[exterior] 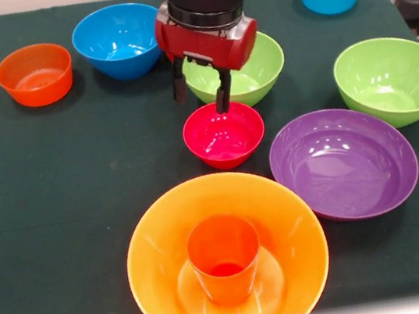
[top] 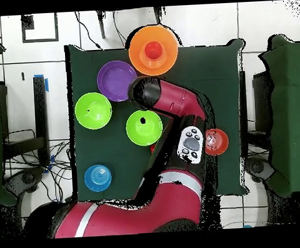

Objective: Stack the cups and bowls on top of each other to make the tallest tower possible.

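In the front view the pincer (exterior: 199,89) is seen just above centre of the frame, hanging directly over the far rim of the small crimson bowl (exterior: 223,134). The bowl lies immediately below and slightly right of the midpoint between the fingers; one finger (exterior: 223,92) overlaps the rim in the image, the other (exterior: 180,85) is held off to the left of it. The fingers are spread apart with nothing between them. Whether the right finger already touches the rim cannot be told.

The bowl is round, so no long axis is offered; the rim wall is judged to be the only edge that can be pinched, one finger inside and one outside. A short descent and a small shift leftward appear to be needed.

The crimson bowl is glossy, shallow, upright and empty, sitting on the dark green worktop (exterior: 57,195) at frame centre, just in front of a lime green bowl (exterior: 255,67) and beside the wide purple bowl (exterior: 343,162) at right.

The tower so far is found at the bottom centre: a big orange bowl (exterior: 157,252) with an orange cup (exterior: 225,259) standing mouth up inside it. In the overhead view the crimson bowl is hidden under the arm.
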Available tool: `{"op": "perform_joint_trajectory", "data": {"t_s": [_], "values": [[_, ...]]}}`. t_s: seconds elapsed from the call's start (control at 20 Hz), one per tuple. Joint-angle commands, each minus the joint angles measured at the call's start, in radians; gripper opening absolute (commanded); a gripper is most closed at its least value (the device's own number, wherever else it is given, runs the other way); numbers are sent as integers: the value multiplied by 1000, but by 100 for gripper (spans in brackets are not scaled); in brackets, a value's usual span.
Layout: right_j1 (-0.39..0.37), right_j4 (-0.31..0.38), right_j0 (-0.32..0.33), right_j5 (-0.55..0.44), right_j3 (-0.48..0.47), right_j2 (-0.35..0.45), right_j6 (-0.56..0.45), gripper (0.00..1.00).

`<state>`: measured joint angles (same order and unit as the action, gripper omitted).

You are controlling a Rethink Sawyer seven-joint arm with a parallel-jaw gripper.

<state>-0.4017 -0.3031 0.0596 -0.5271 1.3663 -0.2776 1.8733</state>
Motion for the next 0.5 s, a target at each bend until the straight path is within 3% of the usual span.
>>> {"op": "perform_joint_trajectory", "data": {"t_s": [0.05, 0.5], "values": [[37, 91, 43, 54, 97, 157, -19, 100], [49, 149, 86, 80, 90, 182, -36, 100]]}}
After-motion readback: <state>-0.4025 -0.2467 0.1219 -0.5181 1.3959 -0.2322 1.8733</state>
